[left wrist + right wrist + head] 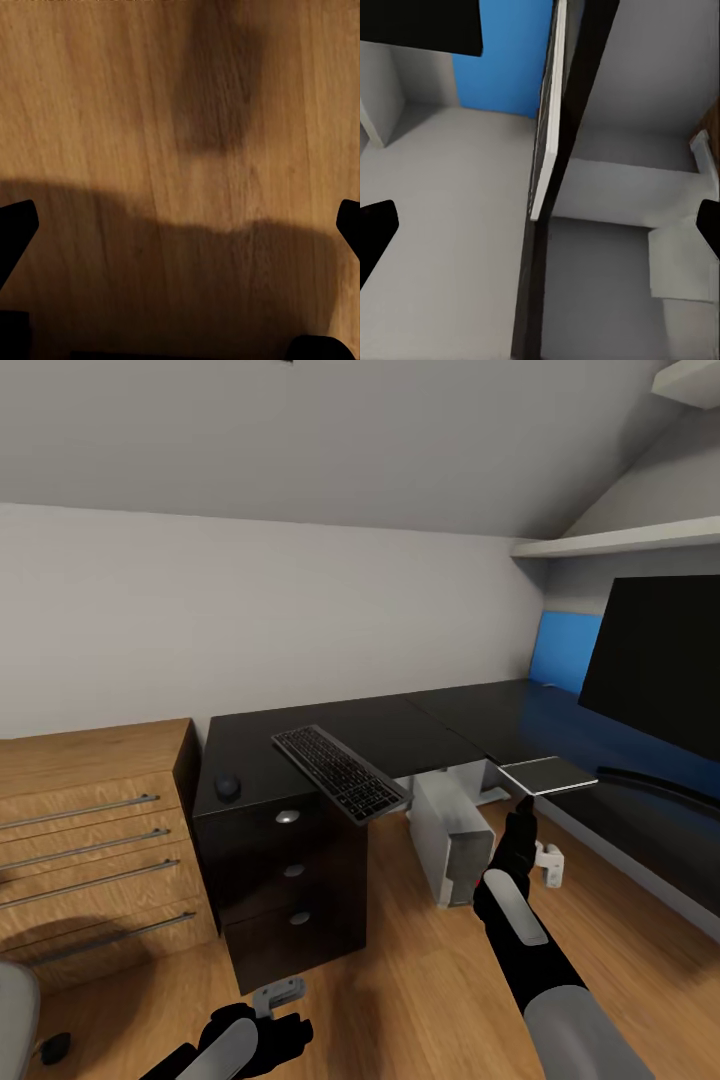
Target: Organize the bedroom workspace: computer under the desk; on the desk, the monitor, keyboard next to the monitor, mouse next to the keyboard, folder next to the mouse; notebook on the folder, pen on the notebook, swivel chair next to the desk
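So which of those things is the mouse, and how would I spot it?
Find the long glossy black desk against the pale wall. At its left end, above the dark drawers with round silver knobs, sits the small rounded black mouse. The slim black keyboard to its right is flat, long and hangs over the edge; the mouse is a little dome.

— What kind of place is this?

— A room at home, up under the roof. The grey ceiling [350, 440] slopes down to the wall, and the floor [420, 970] is light wood.

— What shows it is for work?

— A long black table [400, 725] with drawers, a keyboard [340, 772], a mouse [227, 787], a big screen [660, 660] and a grey computer [450, 840] under it. A wooden chest of drawers [90, 830] stands beside.
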`<state>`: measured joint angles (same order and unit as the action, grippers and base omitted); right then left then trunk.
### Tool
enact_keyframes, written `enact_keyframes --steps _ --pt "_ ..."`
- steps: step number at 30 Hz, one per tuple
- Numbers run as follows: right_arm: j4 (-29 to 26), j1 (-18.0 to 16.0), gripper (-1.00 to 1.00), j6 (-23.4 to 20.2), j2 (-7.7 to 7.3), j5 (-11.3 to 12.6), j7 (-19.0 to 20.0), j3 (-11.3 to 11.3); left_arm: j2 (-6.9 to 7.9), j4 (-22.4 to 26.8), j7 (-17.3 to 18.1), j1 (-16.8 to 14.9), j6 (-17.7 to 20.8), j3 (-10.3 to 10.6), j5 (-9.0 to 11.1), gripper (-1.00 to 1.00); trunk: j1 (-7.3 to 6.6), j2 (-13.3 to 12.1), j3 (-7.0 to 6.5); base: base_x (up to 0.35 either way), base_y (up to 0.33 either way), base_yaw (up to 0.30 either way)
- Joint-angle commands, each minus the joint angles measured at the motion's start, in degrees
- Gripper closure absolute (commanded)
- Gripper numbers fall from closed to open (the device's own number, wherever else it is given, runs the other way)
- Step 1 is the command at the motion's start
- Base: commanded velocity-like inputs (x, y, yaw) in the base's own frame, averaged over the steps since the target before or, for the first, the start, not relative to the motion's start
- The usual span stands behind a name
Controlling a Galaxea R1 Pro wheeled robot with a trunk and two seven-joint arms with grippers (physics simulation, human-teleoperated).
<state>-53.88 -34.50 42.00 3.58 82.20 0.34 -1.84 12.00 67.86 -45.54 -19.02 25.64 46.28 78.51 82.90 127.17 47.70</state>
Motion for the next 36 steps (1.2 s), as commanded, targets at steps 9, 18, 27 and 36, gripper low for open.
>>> enact_keyframes --steps 9,18,27,36 --pt "1.1 0.0 -1.0 0.3 -1.14 0.4 -2.1 -0.2 0.05 0.1 -0.4 -0.1 0.0 0.1 0.3 -1.0 -0.01 0.0 0.06 0.077 0.0 0.0" --pt "1.2 0.0 -1.0 0.3 -1.22 0.3 -2.1 -0.2 0.12 0.1 -0.4 -0.1 0.0 0.1 0.3 -1.0 -0.01 0.0 0.06 0.046 0.0 0.0" --pt "1.2 0.0 -1.0 0.3 -1.34 0.3 -2.2 -0.2 0.13 0.0 -0.4 -0.1 0.0 0.1 0.4 -1.0 -0.01 0.0 0.06 0.12 0.0 0.0" --pt "1.2 0.0 -1.0 0.3 -1.44 0.3 -2.2 -0.2 0.06 0.0 -0.4 -0.1 -0.1 0.1 0.4 -1.0 -0.01 0.0 0.06 0.056 0.0 0.0"
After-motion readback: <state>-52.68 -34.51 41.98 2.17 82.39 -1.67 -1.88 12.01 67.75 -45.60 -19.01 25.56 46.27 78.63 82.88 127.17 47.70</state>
